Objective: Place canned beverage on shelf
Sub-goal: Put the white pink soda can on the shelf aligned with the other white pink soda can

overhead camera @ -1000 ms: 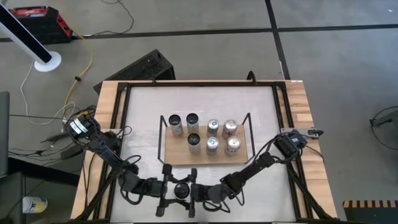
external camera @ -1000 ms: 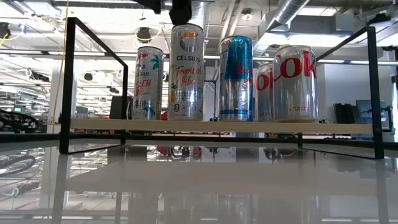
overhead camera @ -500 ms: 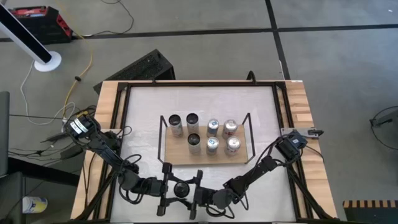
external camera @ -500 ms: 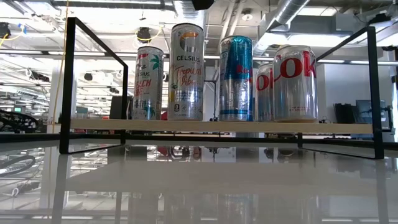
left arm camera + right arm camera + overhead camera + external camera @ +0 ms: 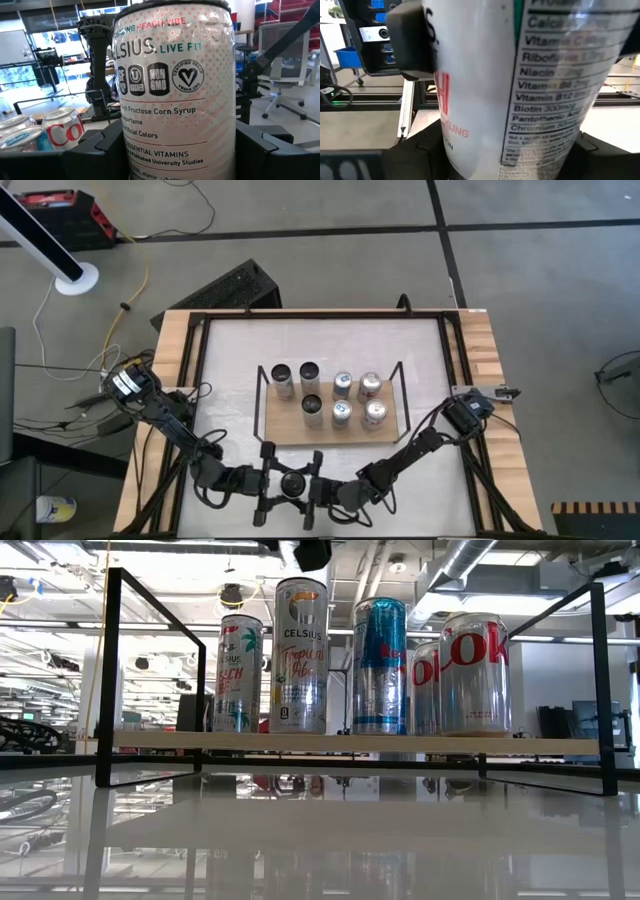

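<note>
A white Celsius can [image 5: 175, 90] stands upright between my two grippers over the table's near edge, its top showing in the high view [image 5: 292, 485]. My left gripper [image 5: 278, 485] is shut on it from the left. My right gripper [image 5: 308, 488] faces it from the right, one finger on either side of the can [image 5: 520, 85]. The shelf [image 5: 285, 430], a wooden board with black wire ends, stands at the table's middle. Several cans stand upright on its board [image 5: 330, 742]. My left gripper pinches the can's side wall [image 5: 125, 140] between its two fingers, one on each opposite side. One finger [image 5: 412, 40] shows flat against the wall in the right wrist view. The fingers come level from the table's left. The can stays upright; its foot is hidden. My right gripper has its fingers [image 5: 430, 145] close beside the can's wall; I cannot tell whether they touch it.
On the board, the near row's left end [image 5: 282, 412] is bare. The table has black rails along its left [image 5: 190, 380] and right [image 5: 450, 370] sides. White table top lies open between the shelf and the grippers [image 5: 300, 452].
My right gripper drew back a little from the can toward the table's near right, then came back up to it. The can and my left gripper have stayed in place.
</note>
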You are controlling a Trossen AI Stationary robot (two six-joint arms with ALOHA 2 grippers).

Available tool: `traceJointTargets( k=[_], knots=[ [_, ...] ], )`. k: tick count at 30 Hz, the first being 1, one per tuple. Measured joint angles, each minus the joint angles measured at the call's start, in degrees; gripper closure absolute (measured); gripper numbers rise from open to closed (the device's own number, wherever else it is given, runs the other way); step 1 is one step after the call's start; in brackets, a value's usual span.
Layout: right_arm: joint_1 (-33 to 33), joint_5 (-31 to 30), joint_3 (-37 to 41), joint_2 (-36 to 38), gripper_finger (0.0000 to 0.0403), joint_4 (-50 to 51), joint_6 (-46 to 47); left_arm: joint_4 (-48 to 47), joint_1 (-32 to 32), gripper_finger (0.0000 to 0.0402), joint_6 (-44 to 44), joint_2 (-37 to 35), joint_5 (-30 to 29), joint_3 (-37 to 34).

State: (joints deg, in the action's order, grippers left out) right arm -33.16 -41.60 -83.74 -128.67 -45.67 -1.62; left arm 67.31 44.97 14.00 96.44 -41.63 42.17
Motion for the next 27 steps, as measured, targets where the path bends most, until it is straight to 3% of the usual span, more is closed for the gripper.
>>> traceJointTargets(
  k=[16, 17, 19, 21, 27],
  knots=[
    [0.56, 2.20, 0.00, 0.14, 0.0137, 1.81, 2.54, -0.72, 0.15, 0.0175, -1.28, 0.00, -1.09, 0.00],
    [0.58, 2.25, 0.00, 0.14, 0.0123, 1.90, 2.72, -0.74, 0.15, 0.0175, -1.36, 0.00, -1.09, 0.00],
    [0.68, 3.88, 0.00, 0.14, 0.0056, 2.41, 2.45, -1.03, 0.08, 0.0175, -1.68, 0.00, -0.15, 0.02],
    [0.68, 3.99, 0.00, 0.14, 0.0028, 2.61, 2.47, -1.16, 0.18, 0.0175, -1.10, 0.11, -0.43, 0.02],
    [-0.83, 3.21, -0.07, 0.99, 0.0128, 3.19, -2.85, 0.19, 1.97, 0.0175, 3.97, 0.09, -3.59, 0.20]
  ],
)
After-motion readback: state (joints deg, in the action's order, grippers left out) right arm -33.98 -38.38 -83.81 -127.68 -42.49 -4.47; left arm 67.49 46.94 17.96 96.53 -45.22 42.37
